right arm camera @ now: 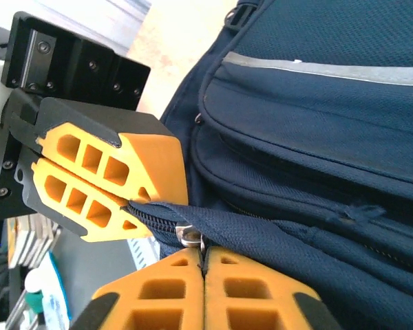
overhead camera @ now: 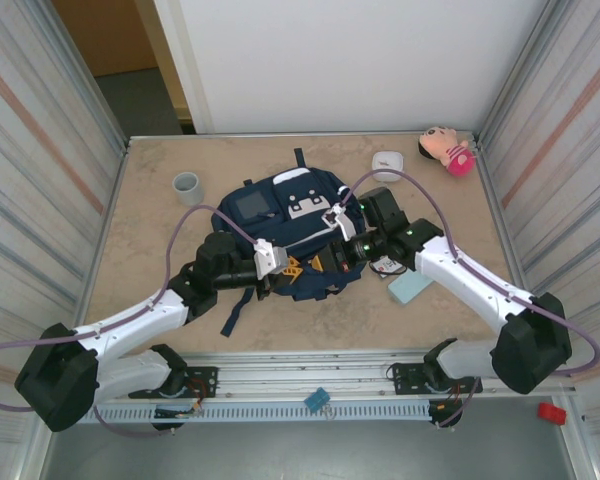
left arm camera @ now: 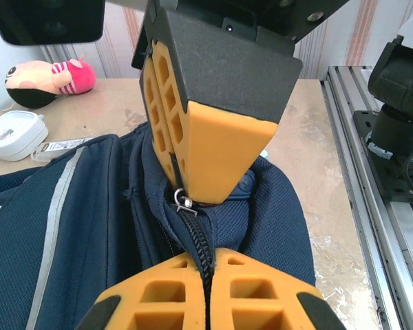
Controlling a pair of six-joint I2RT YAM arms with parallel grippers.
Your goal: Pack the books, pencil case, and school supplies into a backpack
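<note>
Grey cup (overhead camera: 186,183) stands upright far left on the tan table (overhead camera: 150,290). Left gripper (left arm camera: 207,269) is pressed together, pinching the zip (left arm camera: 201,240) of the navy backpack (overhead camera: 280,215), which lies mid-table. The metal zip pull (left arm camera: 184,201) sits just ahead of its fingers. Right gripper (right arm camera: 203,265) is clamped on the same zip from the opposite side, its tips close to the left one's. White packet (overhead camera: 388,266) with red marks lies just right of the backpack, with the teal pencil case (overhead camera: 410,288) beside it on the table. White box (overhead camera: 387,160) and pink plush (overhead camera: 448,150) are at the back right.

Beige marbled tabletop (overhead camera: 130,250) between striped side panels (overhead camera: 30,200), white back wall (overhead camera: 360,60)
</note>
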